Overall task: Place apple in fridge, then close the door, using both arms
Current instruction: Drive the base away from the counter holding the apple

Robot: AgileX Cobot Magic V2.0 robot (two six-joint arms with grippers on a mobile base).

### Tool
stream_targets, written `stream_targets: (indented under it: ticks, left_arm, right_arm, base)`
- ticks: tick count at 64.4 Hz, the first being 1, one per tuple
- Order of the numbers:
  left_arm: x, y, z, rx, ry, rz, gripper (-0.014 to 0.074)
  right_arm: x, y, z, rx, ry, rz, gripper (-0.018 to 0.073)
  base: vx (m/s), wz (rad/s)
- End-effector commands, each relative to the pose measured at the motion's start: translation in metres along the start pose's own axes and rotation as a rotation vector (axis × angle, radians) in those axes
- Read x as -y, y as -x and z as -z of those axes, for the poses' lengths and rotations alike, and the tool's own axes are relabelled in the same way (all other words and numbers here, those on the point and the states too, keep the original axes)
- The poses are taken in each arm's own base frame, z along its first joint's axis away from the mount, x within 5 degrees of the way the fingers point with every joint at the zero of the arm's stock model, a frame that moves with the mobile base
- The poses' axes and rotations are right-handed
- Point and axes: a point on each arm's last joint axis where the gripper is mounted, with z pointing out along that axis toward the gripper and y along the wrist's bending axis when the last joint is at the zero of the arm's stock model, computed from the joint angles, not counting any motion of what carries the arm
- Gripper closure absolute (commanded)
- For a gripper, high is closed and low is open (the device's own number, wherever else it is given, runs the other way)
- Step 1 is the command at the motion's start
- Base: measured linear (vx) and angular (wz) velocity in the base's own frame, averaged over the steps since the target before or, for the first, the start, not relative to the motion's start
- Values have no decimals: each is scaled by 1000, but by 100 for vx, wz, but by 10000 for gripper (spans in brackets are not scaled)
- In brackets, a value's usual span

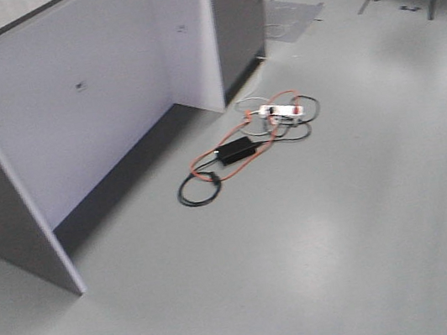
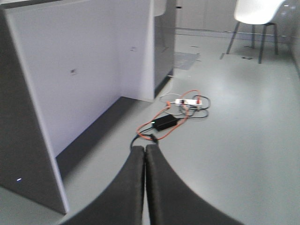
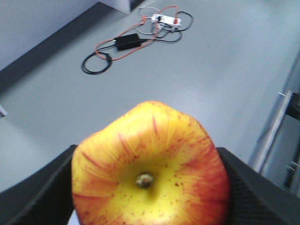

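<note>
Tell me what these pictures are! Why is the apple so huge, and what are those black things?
It's a robot with two arms, and each picture comes from one of its cameras. One looks forward: it sees a grey floor, a tangle of cables with a white power strip, and a big grey cabinet. One sits on the left wrist; the black things there are the left gripper, its two fingers pressed together, holding nothing. The last sits on the right wrist, very close to the apple, so it looks huge. The right gripper pinches the apple between its black fingers.
</note>
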Motion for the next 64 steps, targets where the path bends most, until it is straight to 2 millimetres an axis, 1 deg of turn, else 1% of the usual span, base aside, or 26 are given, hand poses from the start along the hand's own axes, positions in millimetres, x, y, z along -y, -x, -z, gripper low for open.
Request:
stream_targets:
  ticks: [1,64]
  left_arm:
    - [0,0,-1,63,-10,3,602]
    - [0,0,-1,63,-10,3,602]
  right_arm:
    - [1,14,6,97,-13,-2,372]
    - [1,14,6,99,-14,-2,372]
  base:
    - [1,51]
    - [3,43]
